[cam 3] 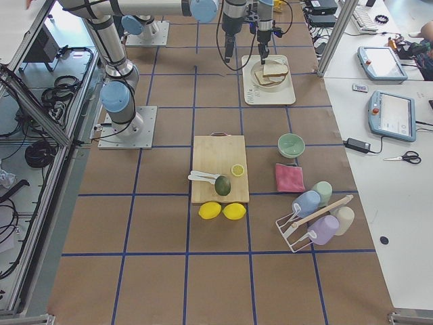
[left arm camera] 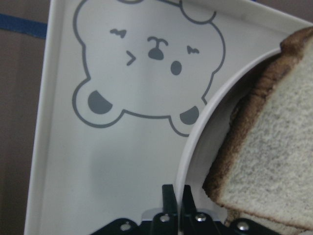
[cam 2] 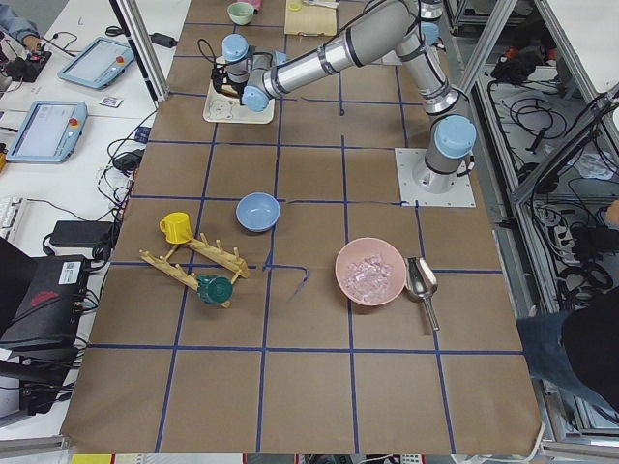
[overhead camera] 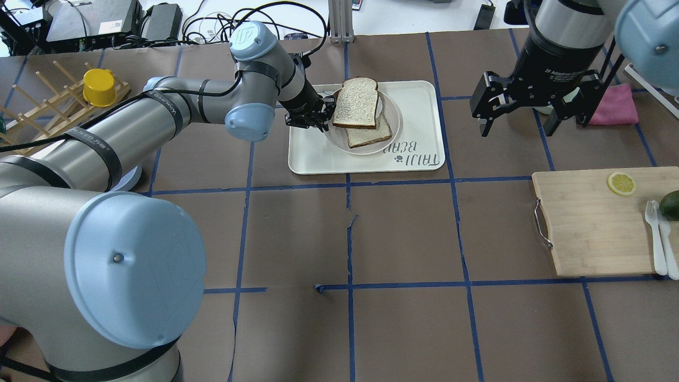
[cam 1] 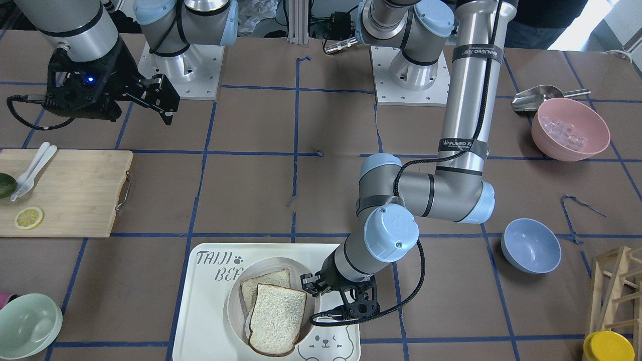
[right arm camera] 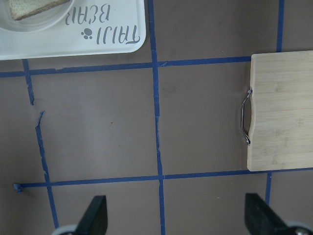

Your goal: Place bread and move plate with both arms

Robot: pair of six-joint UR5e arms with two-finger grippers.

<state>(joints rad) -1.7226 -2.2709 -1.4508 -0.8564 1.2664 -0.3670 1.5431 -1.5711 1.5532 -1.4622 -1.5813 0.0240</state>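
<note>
While on plate (cam 1: 301, 271), bread (cam 1: 278, 318) atop slice (cam 1: 263, 285).

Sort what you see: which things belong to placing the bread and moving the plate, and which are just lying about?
Job: bread, plate, left claw, right claw.
Lying about: cutting board, lemon slice, pink bowl, blue bowl, green bowl.

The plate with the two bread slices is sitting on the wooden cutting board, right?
No. The plate with the bread and the smaller slice is sitting on the cream bear tray, not the wooden cutting board. The exterior front-facing view shows it.
</note>
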